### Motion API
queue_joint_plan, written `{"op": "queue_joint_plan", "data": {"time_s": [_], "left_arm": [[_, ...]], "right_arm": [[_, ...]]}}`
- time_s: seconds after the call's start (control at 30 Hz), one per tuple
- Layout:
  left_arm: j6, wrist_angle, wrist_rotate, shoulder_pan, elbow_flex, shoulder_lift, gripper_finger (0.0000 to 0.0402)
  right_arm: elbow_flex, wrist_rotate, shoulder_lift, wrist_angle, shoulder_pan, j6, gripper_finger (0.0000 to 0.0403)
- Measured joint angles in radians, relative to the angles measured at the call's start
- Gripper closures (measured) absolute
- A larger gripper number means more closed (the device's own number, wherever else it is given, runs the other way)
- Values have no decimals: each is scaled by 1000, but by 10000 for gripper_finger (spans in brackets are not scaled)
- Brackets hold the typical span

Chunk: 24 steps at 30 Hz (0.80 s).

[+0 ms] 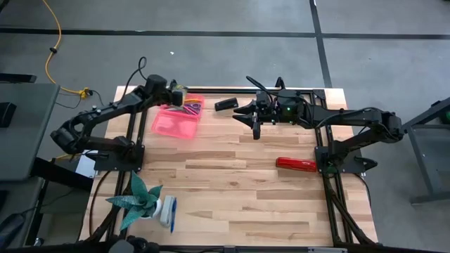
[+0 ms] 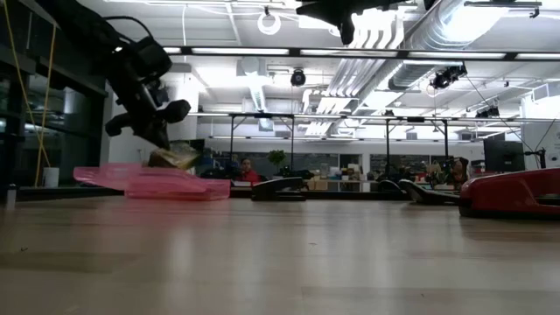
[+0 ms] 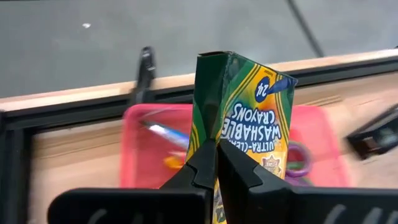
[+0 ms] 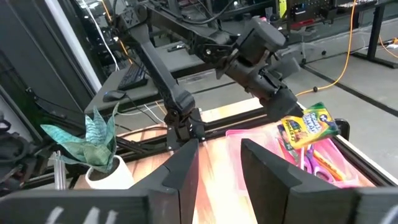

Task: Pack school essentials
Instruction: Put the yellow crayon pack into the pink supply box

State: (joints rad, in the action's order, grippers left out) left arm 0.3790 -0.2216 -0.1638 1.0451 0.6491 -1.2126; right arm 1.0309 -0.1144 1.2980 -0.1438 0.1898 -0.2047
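The crayon box (image 3: 249,118) hung just above the pink case (image 1: 176,125) at the far left of the worktop (image 1: 232,190), pinched across one edge by the left pincer (image 3: 216,163), whose fingers were clamped on it. Thin card, it looked light but easily crushed and apt to swivel in so narrow a hold; a grip across its flat faces would likely sit steadier. Purple-handled scissors (image 3: 298,163) and pencils (image 4: 323,158) lay in the case. The right pincer (image 4: 219,163) hovered spread apart, mid-worktop.
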Motion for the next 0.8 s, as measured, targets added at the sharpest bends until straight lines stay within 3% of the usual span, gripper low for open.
{"op": "queue_joint_plan", "data": {"time_s": [0.3, 0.6, 0.8], "left_arm": [[-3, 1, 24, 18, 0, -34, 401], [-8, -14, -54, -19, 0, -69, 400], [3, -11, -64, -19, 0, -70, 371]], "right_arm": [[0, 0, 0, -1, 0, -2, 290], [0, -1, 0, -1, 0, -22, 290], [0, -1, 0, -1, -1, -23, 290]]}}
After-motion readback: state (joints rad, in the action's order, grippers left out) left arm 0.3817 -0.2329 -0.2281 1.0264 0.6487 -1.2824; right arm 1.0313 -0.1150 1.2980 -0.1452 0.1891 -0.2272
